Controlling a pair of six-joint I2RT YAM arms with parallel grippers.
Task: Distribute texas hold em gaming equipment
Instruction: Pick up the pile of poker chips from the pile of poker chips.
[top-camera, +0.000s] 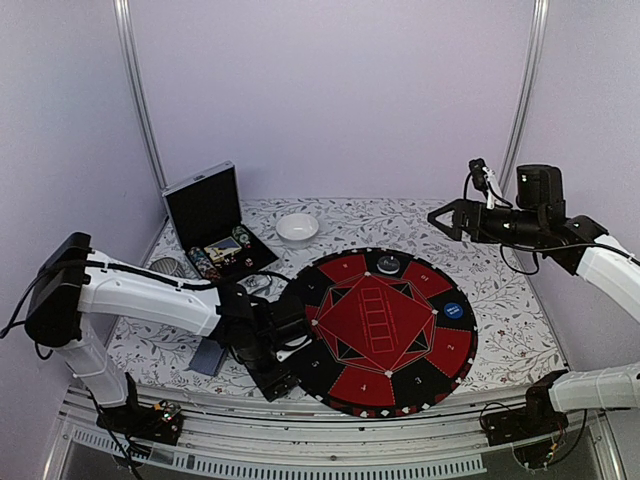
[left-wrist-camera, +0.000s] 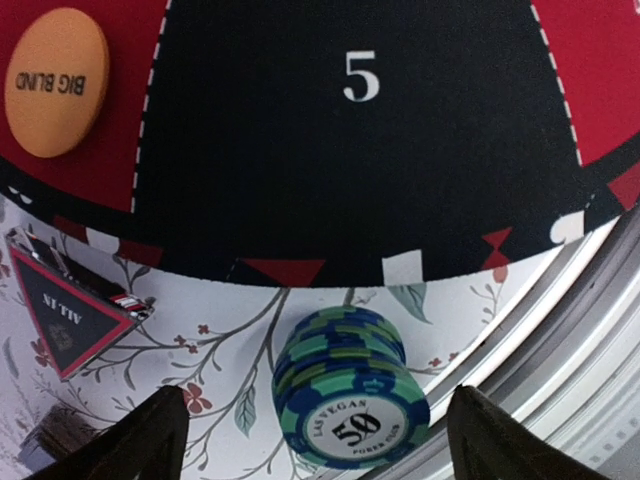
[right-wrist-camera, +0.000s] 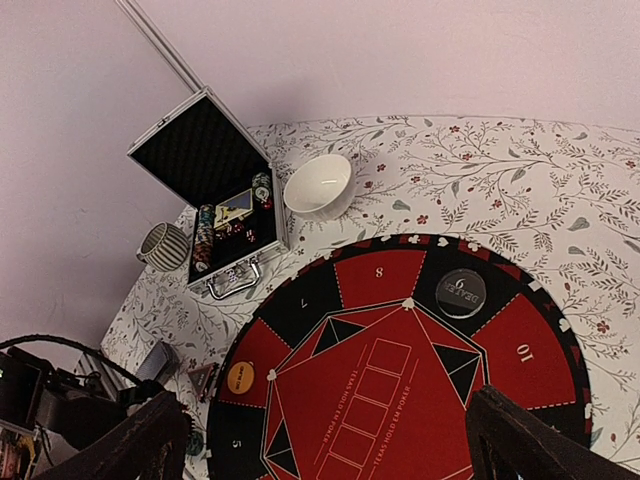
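**Chip stack** (left-wrist-camera: 345, 400): one stack of round chips with blue-and-green striped edges. The top face is white-centred and reads "LAS VEGAS 50 POKER CLUB". There are several chips, but the exact number cannot be read from the edges. The stack stands upright on the floral cloth (left-wrist-camera: 230, 320), just outside the rim of the mat (left-wrist-camera: 350, 180), in front of the black segment marked 5.

**Left gripper** (left-wrist-camera: 318, 398): released. Its two fingers (left-wrist-camera: 160, 435) stand wide, one on each side of the stack, each with cloth showing between it and the chips, so neither touches.

**Discs, one of each:**
- Orange disc (left-wrist-camera: 55, 82), printed "BIG BLIND", lies flat on the red segment beside 5.
- Blue disc (top-camera: 453, 310) lies on a black segment at the mat's right side.
- Grey dealer disc (right-wrist-camera: 462, 293) lies on the black segment marked 9.

**Triangle token** (left-wrist-camera: 68, 320): one, red-edged and black, marked "ALL IN". It lies on the cloth just off the mat rim, near the orange disc.

**Case** (right-wrist-camera: 195, 150): one, with its lid open, at the far left corner. It holds rows of case chips (right-wrist-camera: 205, 235) too small to count.

**Other items:** one white bowl (right-wrist-camera: 320, 187) beside the case and one striped cup (right-wrist-camera: 163, 247) to the case's left.

**Right gripper** (right-wrist-camera: 330, 400): released and empty — raised well above the table's right side.
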